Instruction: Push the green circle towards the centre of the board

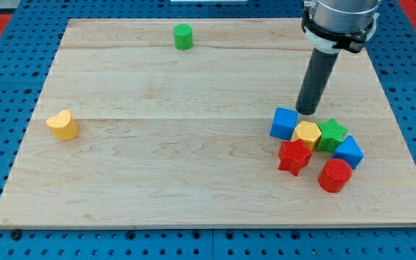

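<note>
- Green circle (183, 36): stands near the table's (193, 180) top edge, left of mid-width, well apart from everything else.
- My tip (308, 112): a bare rod without fingers, so no open or closed state; it sits just above the blue cube (284, 123), the circle far toward the view's upper left.
- Hidden: the arm is cut off at the view's top.

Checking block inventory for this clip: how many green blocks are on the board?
2. The green circle sits near the view's top edge, left of centre; the green star is in the cluster at the view's right, just below my tip. None appear hidden.
</note>
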Robot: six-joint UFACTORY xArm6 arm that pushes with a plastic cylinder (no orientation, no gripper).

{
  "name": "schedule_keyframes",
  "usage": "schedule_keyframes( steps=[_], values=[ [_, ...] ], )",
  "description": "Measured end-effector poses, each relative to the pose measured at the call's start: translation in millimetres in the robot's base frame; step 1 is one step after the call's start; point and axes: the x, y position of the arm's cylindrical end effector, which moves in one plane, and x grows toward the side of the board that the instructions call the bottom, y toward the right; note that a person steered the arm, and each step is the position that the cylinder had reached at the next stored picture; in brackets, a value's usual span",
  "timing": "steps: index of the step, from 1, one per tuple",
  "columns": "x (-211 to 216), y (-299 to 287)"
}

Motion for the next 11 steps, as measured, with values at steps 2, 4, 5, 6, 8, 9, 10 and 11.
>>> schedule_keyframes(
  steps=[2,4,5,6,8,9,10,11],
  values=[
    [4,-31],
    [5,-33],
    [-51,-33],
    [-132,-35],
    [-222,-114],
    [-226,-170],
    [-223,-207],
    [-191,-197]
  ],
)
